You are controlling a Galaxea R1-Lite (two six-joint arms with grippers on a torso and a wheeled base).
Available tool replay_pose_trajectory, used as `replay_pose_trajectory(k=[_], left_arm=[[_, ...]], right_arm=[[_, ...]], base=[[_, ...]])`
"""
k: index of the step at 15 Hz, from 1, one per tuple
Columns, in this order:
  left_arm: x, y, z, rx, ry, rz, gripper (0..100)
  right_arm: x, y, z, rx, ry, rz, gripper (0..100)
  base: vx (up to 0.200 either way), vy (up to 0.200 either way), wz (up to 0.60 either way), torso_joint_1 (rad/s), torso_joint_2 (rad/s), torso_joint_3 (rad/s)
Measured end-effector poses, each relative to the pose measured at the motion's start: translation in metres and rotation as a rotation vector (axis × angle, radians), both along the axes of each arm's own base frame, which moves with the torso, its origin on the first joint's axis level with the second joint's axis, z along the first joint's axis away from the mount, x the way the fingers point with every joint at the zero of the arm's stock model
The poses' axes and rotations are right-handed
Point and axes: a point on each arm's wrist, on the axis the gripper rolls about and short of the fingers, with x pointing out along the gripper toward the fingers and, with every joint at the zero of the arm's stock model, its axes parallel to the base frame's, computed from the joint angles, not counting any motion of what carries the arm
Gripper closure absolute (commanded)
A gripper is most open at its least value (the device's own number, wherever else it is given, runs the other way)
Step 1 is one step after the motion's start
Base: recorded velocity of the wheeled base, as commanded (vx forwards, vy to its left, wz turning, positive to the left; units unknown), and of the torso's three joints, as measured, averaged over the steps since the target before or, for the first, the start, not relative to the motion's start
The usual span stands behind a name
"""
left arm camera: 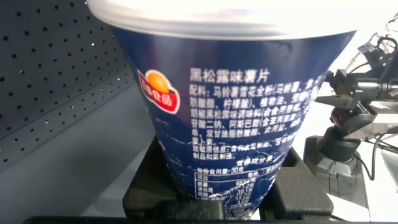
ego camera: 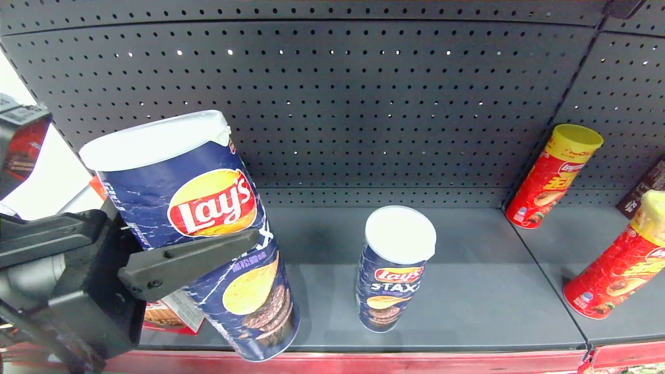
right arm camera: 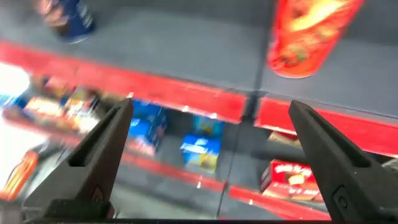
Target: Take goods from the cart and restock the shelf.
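Backdrop: dark grey perforated back panel (ego camera: pixel 363 104) rising behind a grey shelf (ego camera: pixel 467 291) with a red front strip (ego camera: pixel 363 358).
Left claw (left arm camera: pixel 227 193): clenched on the held blue can (ego camera: pixel 197 228), one dark finger lying across its label side in the head view.
Held blue can: at the left of the scene, tilted, with its white lid leaning up and to the left and its base down over the shelf's near edge; whether the base touches the shelf cannot be told.
Standing blue can (ego camera: pixel 397 270): upright near the middle of the shelf, well apart from the held one.
Far red can (ego camera: pixel 553 176): on the right section, upright near the back panel.
Near red can (ego camera: pixel 618 259): on the same right section, closer to the front edge, upright.
Right claw (right arm camera: pixel 211 106): released, fingers spread wide, hanging in front of the red strip below the near red can.
Lower shelves: blue and red boxes (right arm camera: pixel 199 149) beneath the strip.
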Motion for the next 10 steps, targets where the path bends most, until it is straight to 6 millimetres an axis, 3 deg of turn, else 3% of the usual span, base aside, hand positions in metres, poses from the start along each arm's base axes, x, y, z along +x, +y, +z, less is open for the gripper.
replay_pose_trajectory(k=[10], left_arm=[[0.0029,-0.001,0.0008,0.004,0.004,-0.065,100]], right_arm=[[-0.0059,0.0004,-0.0042,0.017,-0.061,0.098,0]], base=[[0.0,0.0,0.0,0.0,0.0,0.0]])
